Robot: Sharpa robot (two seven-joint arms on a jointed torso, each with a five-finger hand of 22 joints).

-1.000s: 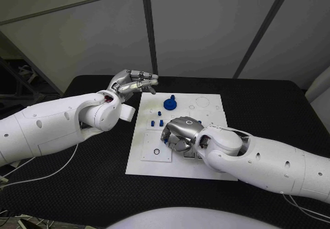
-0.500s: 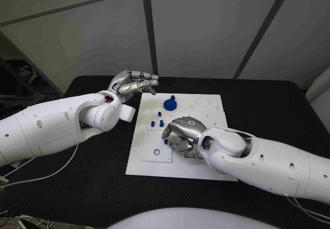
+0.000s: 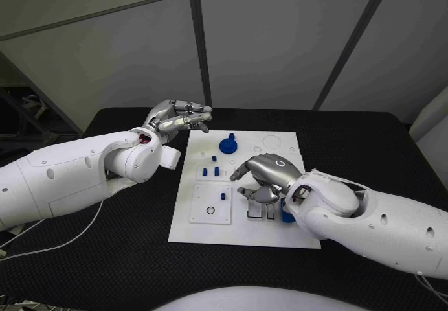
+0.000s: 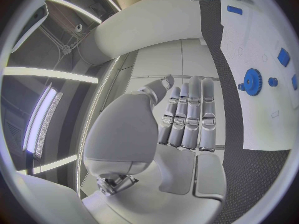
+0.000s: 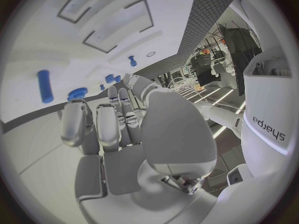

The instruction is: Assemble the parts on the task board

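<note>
While the blue parts [image 3: 215,172] sit on the task board [image 3: 245,230] mid-worktop, right hand [image 3: 264,176] has shifted back toward the board's centre, fingers curled, nothing visibly held. Looks like repositioning, some parts already seated. Left hand [image 3: 177,116] stays curled empty off the far-left corner.

lab: panelled walls, black table [image 3: 373,139]

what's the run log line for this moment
left hand: off task board, empty | right hand: over board, curled | blue gear: seated
</note>
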